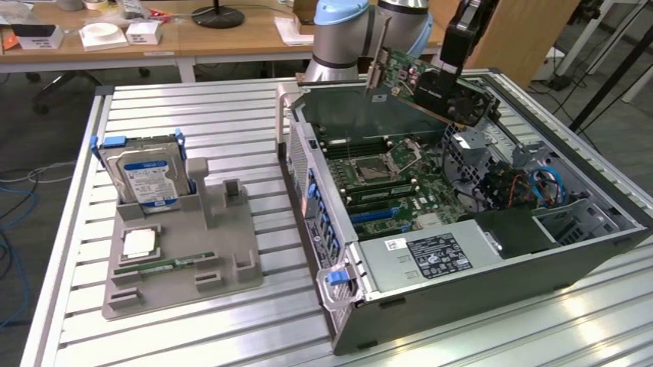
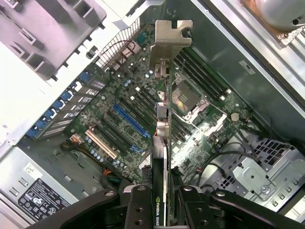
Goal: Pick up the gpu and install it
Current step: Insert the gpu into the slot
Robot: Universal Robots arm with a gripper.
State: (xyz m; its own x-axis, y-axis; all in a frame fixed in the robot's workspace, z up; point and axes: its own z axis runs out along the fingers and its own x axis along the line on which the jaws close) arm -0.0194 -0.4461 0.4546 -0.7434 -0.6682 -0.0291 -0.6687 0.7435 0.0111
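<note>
Holds the gpu (image 1: 427, 76) aloft and tilted, above the far end of the open computer case (image 1: 490, 290), over the motherboard (image 1: 393, 180) and touching nothing below. Has the gripper (image 2: 163, 205) clamped on the card's black cooler end, one finger pressed to each face, with the silver end bracket (image 2: 170, 38) at the end away from the fingers. Picked up, then, and not yet installed: judged to be the carry-and-align step. Leaves the case lying on its side on the slatted table (image 1: 204, 107) toward the exterior view's right edge. Near the opposite edge, shows a grey tray (image 1: 240, 252) with the blue-labelled hard drive (image 1: 151, 180) upright in it, plus a processor chip (image 1: 138, 243) and a slim RAM stick (image 1: 164, 265) lying flat. For seating, probably calls for squaring the card's lower edge along the long blue slot (image 2: 129, 119), bracket toward the slotted rear wall of the case, then pressing straight and evenly. Risks, with any tilt, missing the slot or catching a neighbouring one. Reads "NVIDIA QUAD" on the card's edge between the fingers, cut off there. Cannot make out the label on the power supply (image 1: 439, 256), nor the print on the drive.
</note>
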